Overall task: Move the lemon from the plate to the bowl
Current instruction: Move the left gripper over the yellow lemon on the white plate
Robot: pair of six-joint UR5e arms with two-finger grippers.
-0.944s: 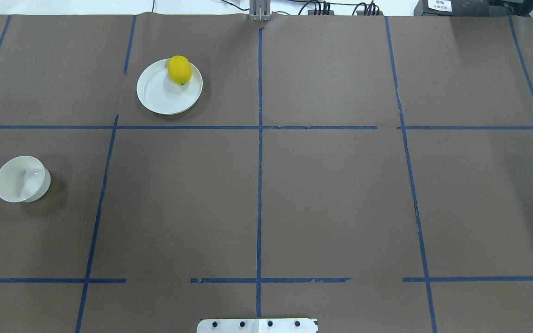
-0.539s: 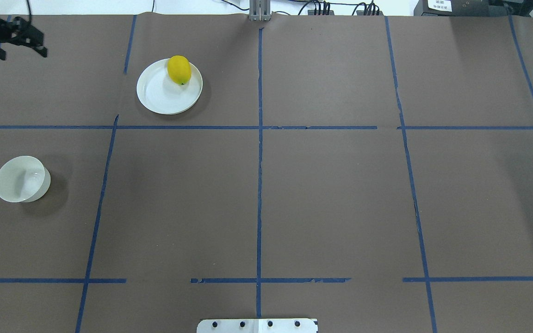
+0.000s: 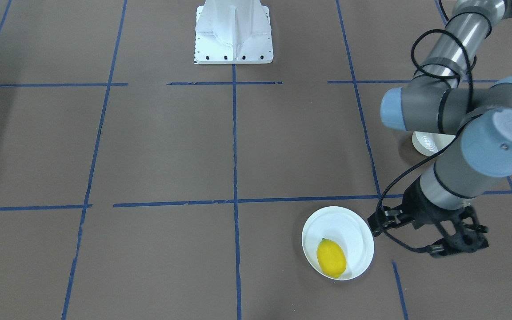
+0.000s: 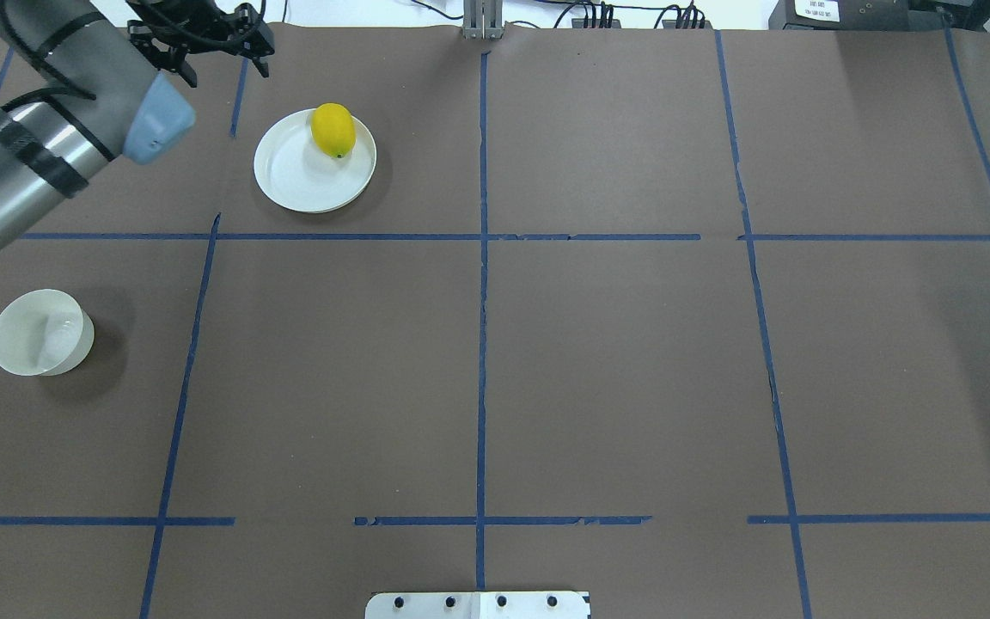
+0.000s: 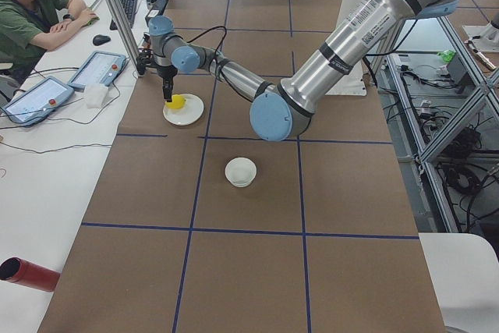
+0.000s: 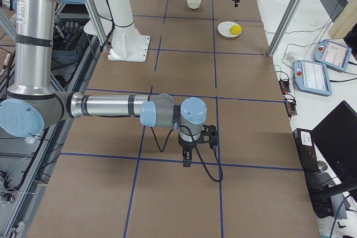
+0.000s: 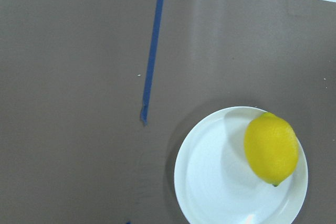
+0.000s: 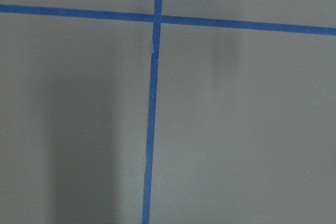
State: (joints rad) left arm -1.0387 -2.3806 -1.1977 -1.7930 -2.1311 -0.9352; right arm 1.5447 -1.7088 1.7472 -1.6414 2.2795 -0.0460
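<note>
**Left pincer beside plate; lemon on plate**

Left pincer (image 4: 227,70): its two black fingers stand spread apart and hold nothing. It points down and hangs above the counter (image 4: 615,361), off the plate's edge on the robot's left and toward the far side, near the plate but not over it. The left wrist view shows the plate in its lower right corner, which agrees with that offset. None of the fingers show in that view.

Right pincer (image 6: 187,161): appears only in the right side view, pointing down over a blue tape line near the right end of the counter. I cannot tell whether it is wide or narrow. Its wrist view shows only brown surface and crossing tape.

Lemon (image 4: 333,130): lies on its side on the plate (image 4: 293,180), on the far right part of the dish and close against the rim, with its pointed tip toward the robot. Nothing touches it.

Bowl (image 4: 39,333): stands upright on the counter, well apart from the plate, nearer the robot and further to its left.

Blue tape lines (image 4: 482,344) divide the brown surface into squares. A seated person (image 5: 27,13) is at the side desk.
</note>
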